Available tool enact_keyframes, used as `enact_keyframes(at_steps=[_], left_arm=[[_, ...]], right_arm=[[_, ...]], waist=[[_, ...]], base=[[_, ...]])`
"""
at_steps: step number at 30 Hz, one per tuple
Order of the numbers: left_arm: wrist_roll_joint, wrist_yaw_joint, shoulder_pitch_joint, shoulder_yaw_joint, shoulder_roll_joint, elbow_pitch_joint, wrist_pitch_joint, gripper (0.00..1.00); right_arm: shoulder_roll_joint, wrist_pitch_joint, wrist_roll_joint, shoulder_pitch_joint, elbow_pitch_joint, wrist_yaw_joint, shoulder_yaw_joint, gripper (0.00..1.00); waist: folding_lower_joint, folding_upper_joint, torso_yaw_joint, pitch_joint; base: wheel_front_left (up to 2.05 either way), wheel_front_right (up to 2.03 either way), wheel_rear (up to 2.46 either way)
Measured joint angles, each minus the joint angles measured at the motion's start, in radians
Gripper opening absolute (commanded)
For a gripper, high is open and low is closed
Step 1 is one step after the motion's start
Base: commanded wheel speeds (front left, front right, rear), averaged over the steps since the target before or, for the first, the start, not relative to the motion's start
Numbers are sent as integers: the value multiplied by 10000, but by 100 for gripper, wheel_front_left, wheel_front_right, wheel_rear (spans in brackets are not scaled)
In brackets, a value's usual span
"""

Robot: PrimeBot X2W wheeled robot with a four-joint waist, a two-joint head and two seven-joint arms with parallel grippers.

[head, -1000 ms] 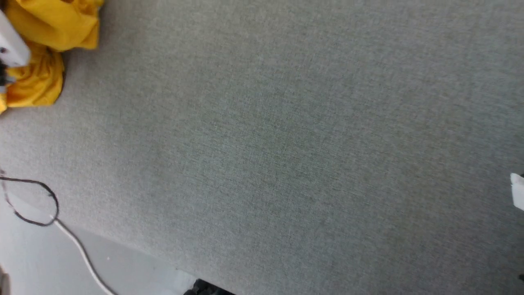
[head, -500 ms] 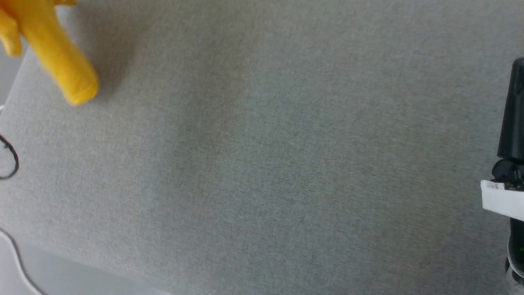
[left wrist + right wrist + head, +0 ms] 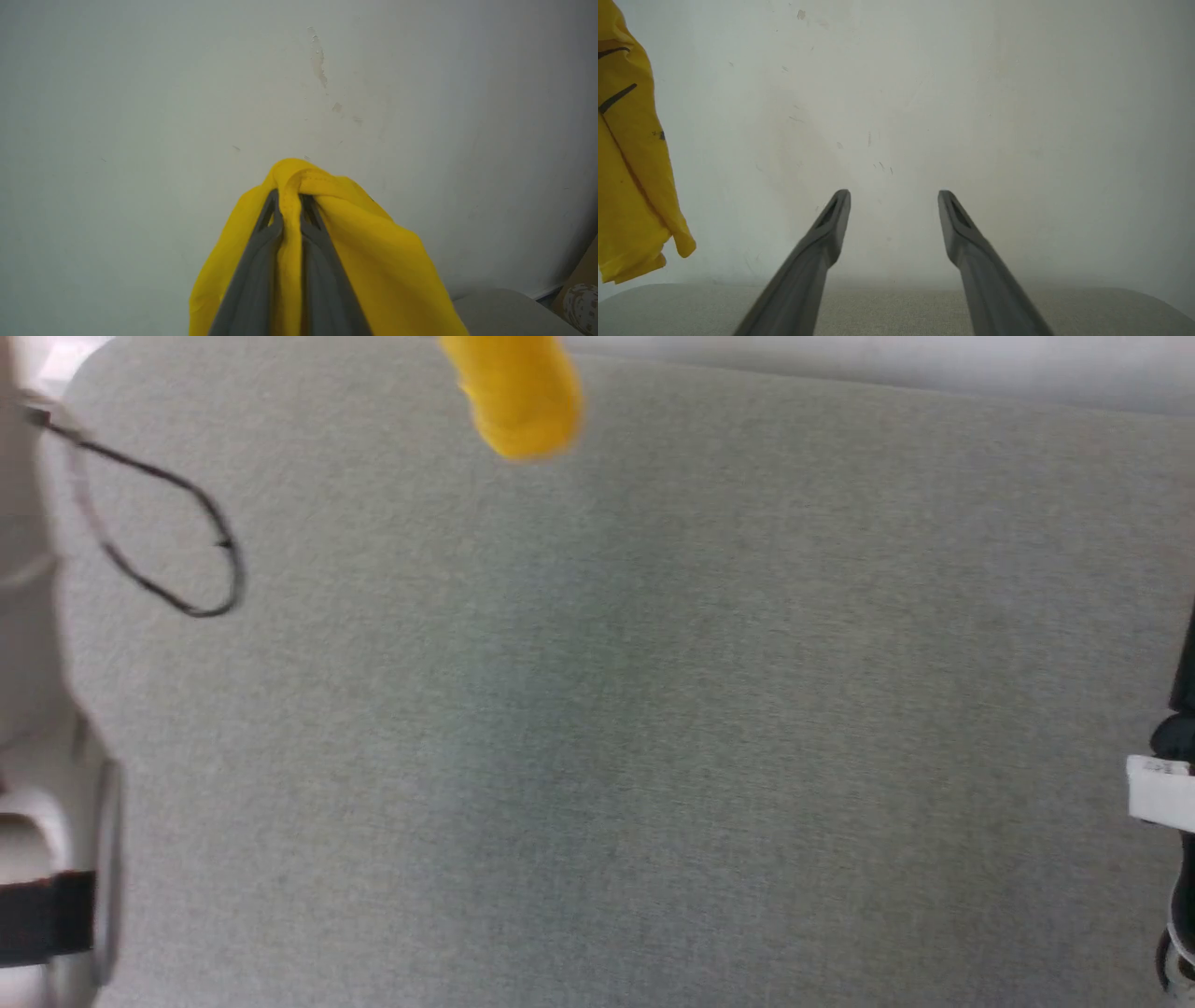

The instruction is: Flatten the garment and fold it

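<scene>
1. Pinching a bunched fold of the yellow garment [image 3: 373,252], the left gripper [image 3: 290,200] is pressing its two dark fingers [image 3: 252,261] nearly together. A ridge of cloth is being squeezed between them, and more cloth is draping down both sides.
2. The garment is hanging in the air in front of the pale wall [image 3: 140,93], where paint is flaking in a patch [image 3: 320,60].
3. In the head view its lower end is showing as a blurred yellow lobe over the far edge of the grey fabric surface [image 3: 653,709]; whether it is touching that surface cannot be told.
4. The right gripper [image 3: 894,200] is holding its fingers spread wide, gripping nothing and pointing at the wall above the grey surface.
5. In the right wrist view the garment is dangling at the left, well apart from those fingers, with thin black lines [image 3: 616,98] on it.
6. A black cable loop [image 3: 177,541] is showing over the surface's left part, near a pale robot forearm [image 3: 47,859].
</scene>
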Motion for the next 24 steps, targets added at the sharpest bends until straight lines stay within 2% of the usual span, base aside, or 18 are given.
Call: enact_keyframes(at_steps=[8,13,16,19,24], left_arm=[[-159,140,32,-1538,-1689,-311,426,0],[-418,376,1317,-2337,-2560,-732,165,0],[-535,447,2492,-2924,-2727,-888,-314,0],[178,330,3700,-3774,-2560,-558,-1108,0],[483,763,5965,-4057,-2525,1630,-2662,0]], right_arm=[[0,-349,221,-105,144,0,-669,100],[0,-443,353,-135,284,0,-867,100],[0,-525,487,-164,437,0,-821,100],[-2,-596,571,-243,495,0,-775,100],[4,-681,656,-349,637,0,-497,100]], waist=[[1,0,-856,-115],[1,0,-1341,-25],[1,0,-1604,59],[1,0,-1840,166],[2,0,-2196,410]], base=[[0,0,0],[0,0,0],[0,0,0],[0,0,0],[0,0,0]])
